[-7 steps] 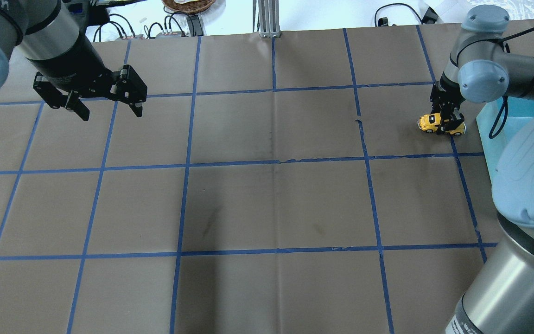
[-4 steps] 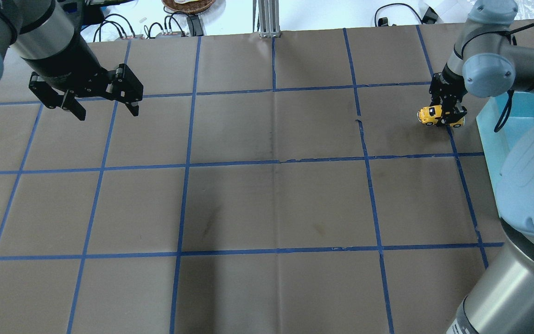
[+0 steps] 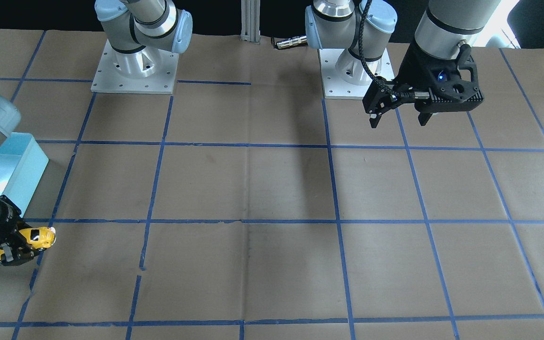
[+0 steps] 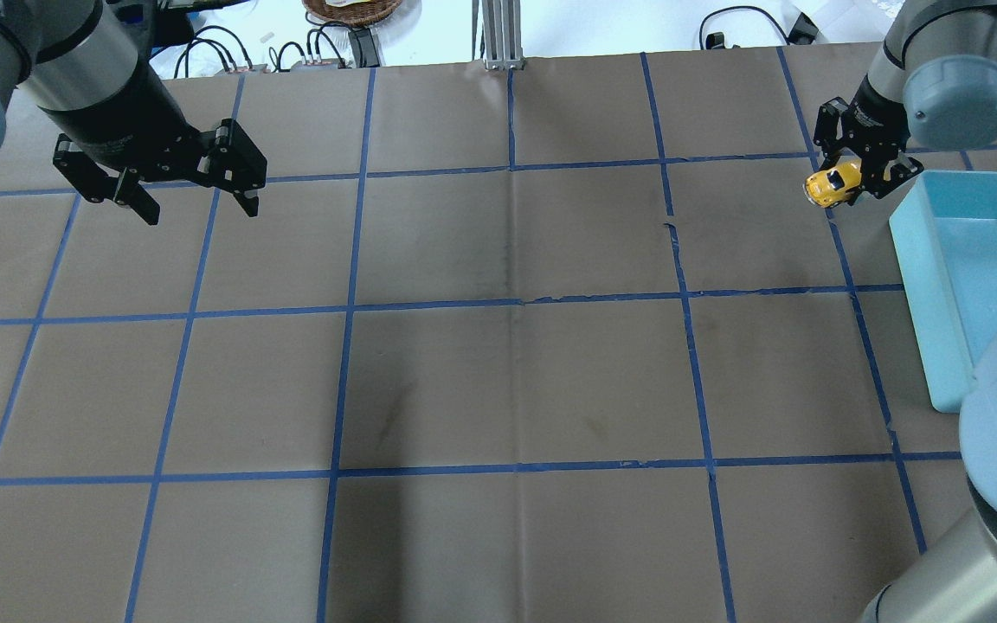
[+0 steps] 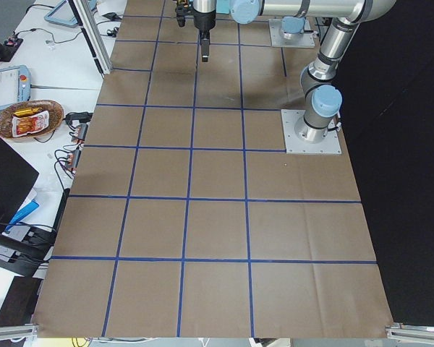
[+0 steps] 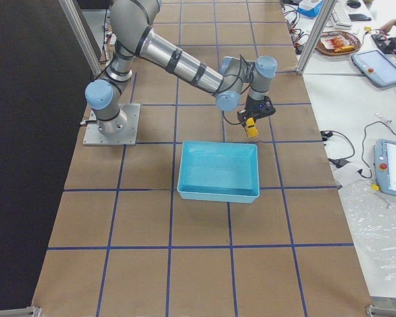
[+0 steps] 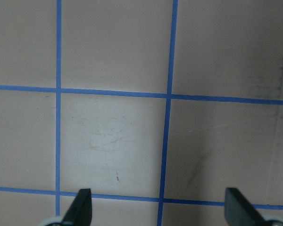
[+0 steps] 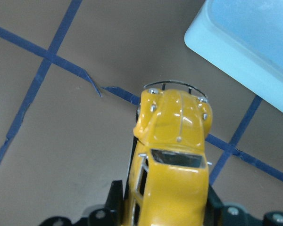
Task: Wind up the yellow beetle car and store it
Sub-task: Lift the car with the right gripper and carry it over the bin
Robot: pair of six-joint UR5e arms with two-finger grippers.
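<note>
While the left gripper (image 4: 200, 212) hangs wide open over the brown paper (image 4: 507, 389), nothing between its fingers (image 7: 82, 209), all the action is on the other side. The right gripper (image 4: 862, 169) is clamped tight on the yellow beetle car (image 4: 833, 185), jaws squeezing its flanks! From the wrist camera, the car's nose pokes out past the fingertips, with bonnet and windscreen turned up to the lens and blue tape lines (image 8: 37, 77) crossing the paper beneath. And look just beyond that nose, off to one side: the corner of the light blue bin (image 8: 245, 42). It's right beside the claw, and the car sits outside its rim.
</note>
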